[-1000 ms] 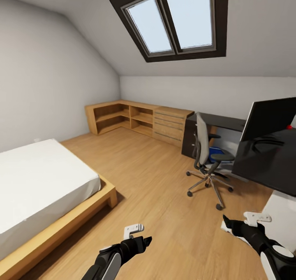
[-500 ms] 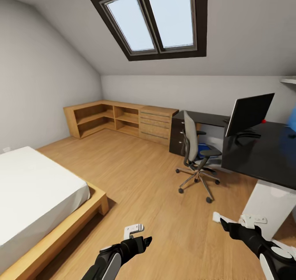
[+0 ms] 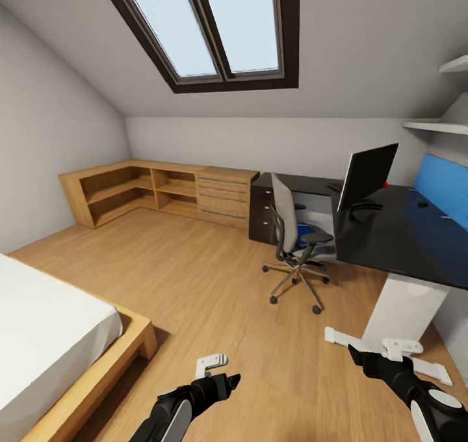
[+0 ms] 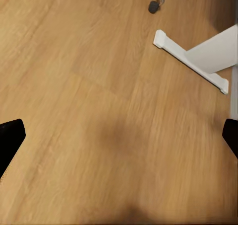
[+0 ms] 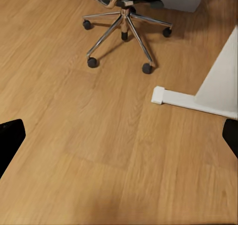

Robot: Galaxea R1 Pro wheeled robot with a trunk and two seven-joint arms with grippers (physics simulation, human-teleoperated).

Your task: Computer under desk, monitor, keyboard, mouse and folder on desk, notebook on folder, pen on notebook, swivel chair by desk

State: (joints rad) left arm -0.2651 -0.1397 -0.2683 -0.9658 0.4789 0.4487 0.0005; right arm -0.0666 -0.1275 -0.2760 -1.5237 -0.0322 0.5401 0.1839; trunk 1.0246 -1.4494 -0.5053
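Observation:
The glossy black desk (image 3: 403,234) stands at the right on a white leg (image 3: 403,309). The black monitor (image 3: 367,172) stands on it. In front of the desk is the grey swivel chair (image 3: 286,221), with the blue folder (image 3: 304,239) on its seat. A pale grey shape under the desk behind the chair may be the computer; I cannot tell. Keyboard, mouse, notebook and pen are out of view. My left gripper (image 3: 224,372) (image 4: 119,140) and right gripper (image 3: 380,351) (image 5: 119,140) hang open and empty over the wood floor. The chair's chrome base (image 5: 124,29) lies ahead of the right gripper.
A bed (image 3: 45,338) fills the near left. A low light-wood dresser (image 3: 162,192) runs along the far wall. A long blue panel (image 3: 442,188) and white shelves (image 3: 435,127) are on the right wall. The desk's white foot (image 5: 181,100) (image 4: 191,61) juts onto the floor.
The camera has turned right, so the whole picture has shifted left. More of the desk, the blue panel and the shelves have come into view. Both grippers hold the same pose.

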